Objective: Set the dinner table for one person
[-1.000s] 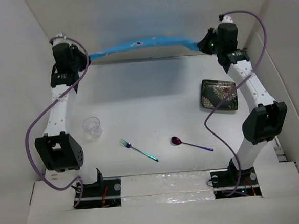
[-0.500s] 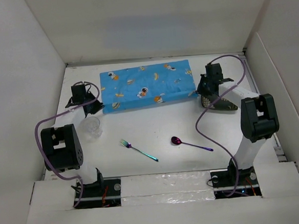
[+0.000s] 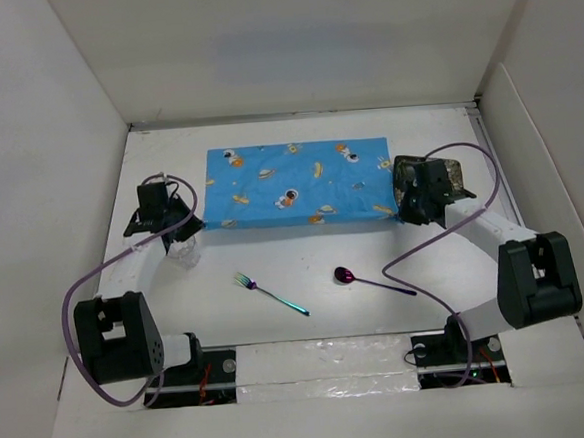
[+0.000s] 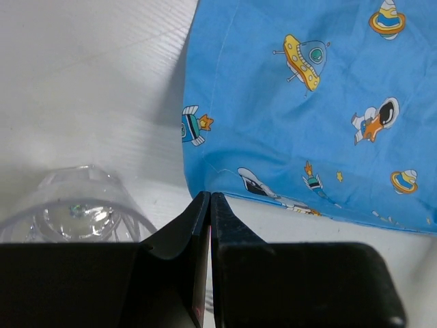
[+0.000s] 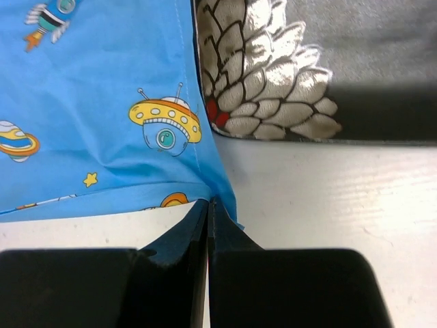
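Note:
The blue space-print placemat [image 3: 300, 183] is spread over the back middle of the white dinner table [image 3: 274, 250], its near edge still held up off it. My left gripper [image 3: 190, 224] is shut, its tips [image 4: 209, 197] at the placemat's [image 4: 307, 123] near left corner, a little above the table. My right gripper [image 3: 404, 211] is shut on the placemat's [image 5: 102, 102] near right corner; the cloth folds over its tips [image 5: 207, 203]. A dark floral square plate [image 3: 451, 173] lies just right of the placemat, partly under my right arm, its edge touching or under the cloth [image 5: 273, 89].
A clear glass [image 3: 182, 253] stands just left of my left gripper [image 4: 75, 212]. A rainbow fork [image 3: 270, 293] and a purple spoon [image 3: 371, 280] lie on the near middle of the table. White walls border the table on three sides.
Both grippers have carried the placemat down from the air at the back and drawn it toward me; it is now spread out, its near edge still held up. Both arms have lowered and folded in.

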